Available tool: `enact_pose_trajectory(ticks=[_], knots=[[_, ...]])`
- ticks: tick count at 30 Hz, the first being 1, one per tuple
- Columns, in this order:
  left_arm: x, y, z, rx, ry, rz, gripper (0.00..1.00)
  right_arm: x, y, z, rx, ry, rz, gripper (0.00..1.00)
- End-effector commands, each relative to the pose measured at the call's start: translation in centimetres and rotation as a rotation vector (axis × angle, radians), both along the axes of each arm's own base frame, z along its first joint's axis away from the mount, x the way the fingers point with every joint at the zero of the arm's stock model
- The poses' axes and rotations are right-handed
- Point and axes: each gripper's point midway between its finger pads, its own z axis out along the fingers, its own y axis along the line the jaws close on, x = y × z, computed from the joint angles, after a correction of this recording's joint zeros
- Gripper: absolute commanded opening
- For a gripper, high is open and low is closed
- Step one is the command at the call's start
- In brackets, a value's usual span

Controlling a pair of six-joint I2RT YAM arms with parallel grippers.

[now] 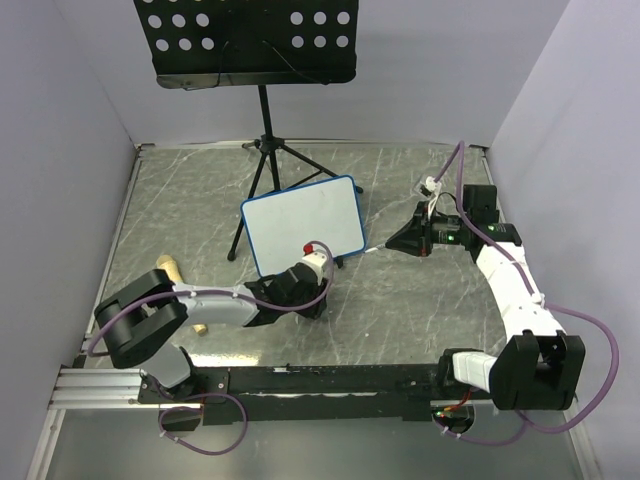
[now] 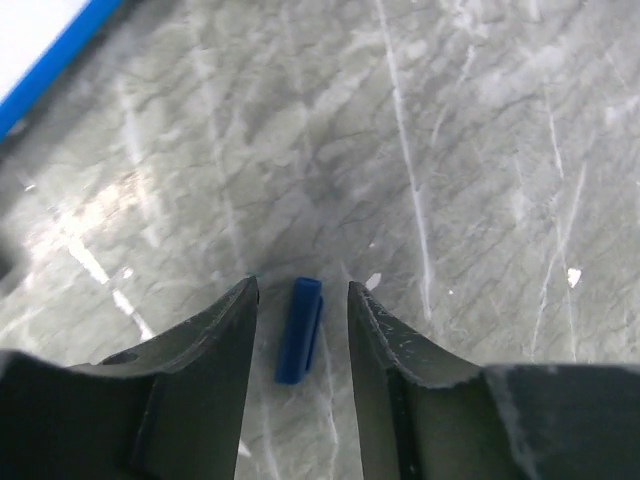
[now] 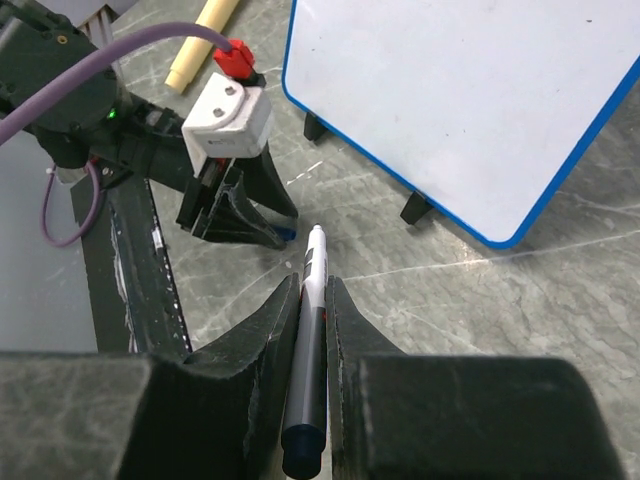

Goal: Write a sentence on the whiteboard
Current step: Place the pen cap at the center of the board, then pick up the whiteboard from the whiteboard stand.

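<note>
Left hand (image 2: 302, 290) is released, jaws spread and pointing down at the tabletop (image 1: 400, 300), just in front of the whiteboard's (image 1: 300, 222) near edge. A small blue cap (image 2: 300, 335) lies flat on the tabletop between the two fingers, with a gap on each side, so nothing is grasped.

Right hand (image 3: 312, 290) sits to the right of the whiteboard, level with its near right corner. It is clenched on a marker (image 3: 308, 350), with the dark barrel pinched between the fingers. The white tip sticks out toward the whiteboard's near right corner and stops short of it, not touching.

A beige cylinder (image 1: 168, 268) lies on the tabletop, left of the whiteboard and apart from it.

The whiteboard stands mid-tabletop on small black feet, blue-framed and tilted back, with its face white in the right wrist view.

Behind the whiteboard stands a black perforated music stand (image 1: 250, 40), its tripod legs straddling the whiteboard's far left corner.
</note>
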Motion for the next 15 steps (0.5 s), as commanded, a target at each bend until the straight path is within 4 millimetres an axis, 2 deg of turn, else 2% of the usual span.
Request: enact_pose_trajectory(ticks=[1,3,4,6,7,8,9,10,11,12,13,14,15], knots=[[1.3,0.1,4.3,-0.043,-0.074,0.075,0.46,-0.4,0.1,1.5,0.029,-0.067,0.025,0.0],[1.6,0.2,6.2,-0.069,-0.102,0.085,0.48,-0.6,0.1,1.7,0.031,-0.077,0.025,0.0],[1.8,0.1,8.7,-0.117,-0.14,0.087,0.53,-0.6,0.1,1.7,0.03,-0.08,0.023,0.0],[2.2,1.1,10.9,-0.131,-0.197,0.112,0.68,-0.7,-0.1,1.8,0.025,-0.096,0.02,0.0],[2.3,1.7,13.5,-0.18,-0.244,0.131,0.81,-0.8,-0.1,1.8,0.026,-0.093,0.022,0.0],[2.6,2.5,14.7,-0.191,-0.279,0.158,0.89,-0.9,-0.1,1.8,0.027,-0.096,0.023,0.0],[3.0,4.0,17.5,-0.235,-0.346,0.213,0.99,-1.0,-0.1,2.0,0.027,-0.105,0.027,0.0],[3.2,4.8,18.4,-0.252,-0.371,0.23,0.97,-1.1,-0.1,2.0,0.03,-0.106,0.029,0.0],[4.1,6.2,19.5,-0.271,-0.393,0.266,0.96,-1.2,0.0,2.0,0.031,-0.106,0.032,0.0],[4.1,7.7,20.9,-0.295,-0.411,0.285,0.96,-1.2,0.0,2.1,0.033,-0.112,0.036,0.0],[4.0,8.0,21.5,-0.332,-0.395,0.25,0.96,-1.3,0.1,2.2,0.04,-0.108,0.043,0.0],[5.7,10.5,22.2,-0.341,-0.406,0.311,0.97,-1.3,0.1,2.1,0.04,-0.109,0.043,0.0],[5.7,11.6,23.3,-0.374,-0.413,0.309,0.96,-1.4,0.1,2.1,0.041,-0.106,0.046,0.0]])
